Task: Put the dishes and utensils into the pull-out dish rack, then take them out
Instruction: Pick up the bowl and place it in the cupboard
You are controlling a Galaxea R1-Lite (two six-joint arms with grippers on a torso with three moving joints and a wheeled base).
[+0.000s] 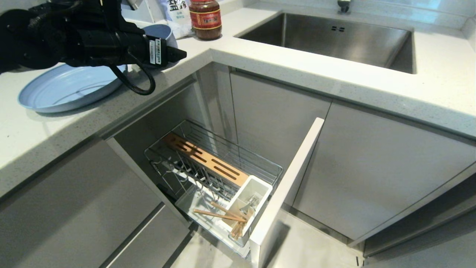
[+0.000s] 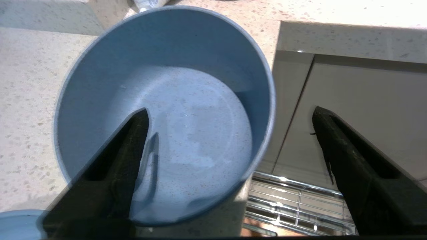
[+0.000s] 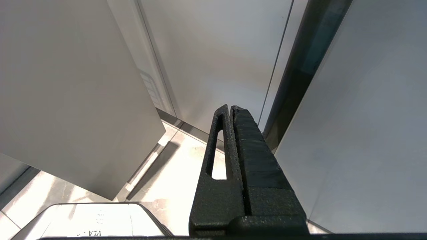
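The blue-grey bowl (image 1: 161,30) (image 2: 173,126) stands upright on the counter near its corner. My left gripper (image 1: 174,52) (image 2: 231,110) is open over it: one finger (image 2: 126,150) reaches inside the bowl, the other (image 2: 350,153) hangs past the counter edge, and the bowl's wall is between them. The light-blue plate (image 1: 63,91) lies on the counter under that arm. The pull-out dish rack (image 1: 219,167) stands pulled out below. Its white cup (image 1: 256,190) holds the chopsticks (image 1: 219,213) and a silver utensil (image 1: 253,203). My right gripper (image 3: 231,107) is shut, parked by the cabinet fronts.
A red-labelled jar (image 1: 205,18) and a white bag (image 1: 174,11) stand behind the bowl. The steel sink (image 1: 334,37) is at the back right. The rack's pale front panel (image 1: 286,186) juts out over the floor between grey cabinet doors (image 1: 372,167).
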